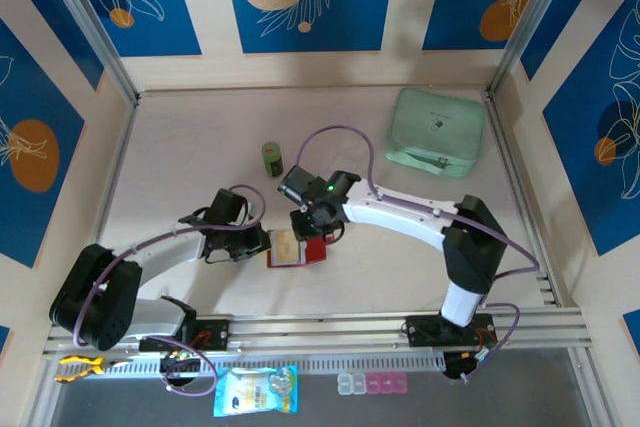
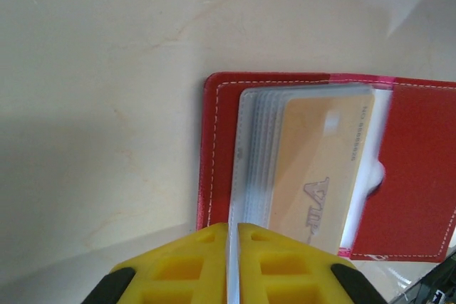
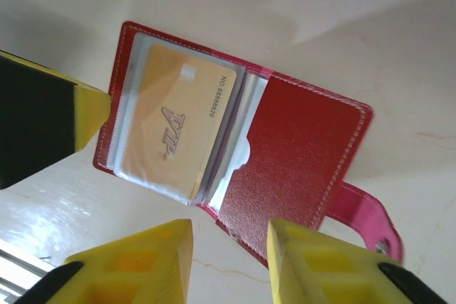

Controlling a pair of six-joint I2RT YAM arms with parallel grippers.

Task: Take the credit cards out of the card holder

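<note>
near the middle of the table (image 1: 190, 157), on the left, the left gripper (image 2: 233, 265) was pinched shut on the edge of a clear sleeve (image 2: 246, 169) of the open card holder (image 2: 417, 176), likely pinning it flat, and the top credit card (image 2: 320, 169) sat tan in its sleeve just beside that pinch. to the right, the right gripper (image 3: 229, 254) hovered over the red cover (image 3: 299, 154), jaws apart and empty, seemingly readied to pull; any cards beneath were hidden.

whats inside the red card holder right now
A stack of clear sleeves sits inside the card holder; the top one shows a tan VIP card. Whether the sleeves beneath hold more cards is covered.
</note>
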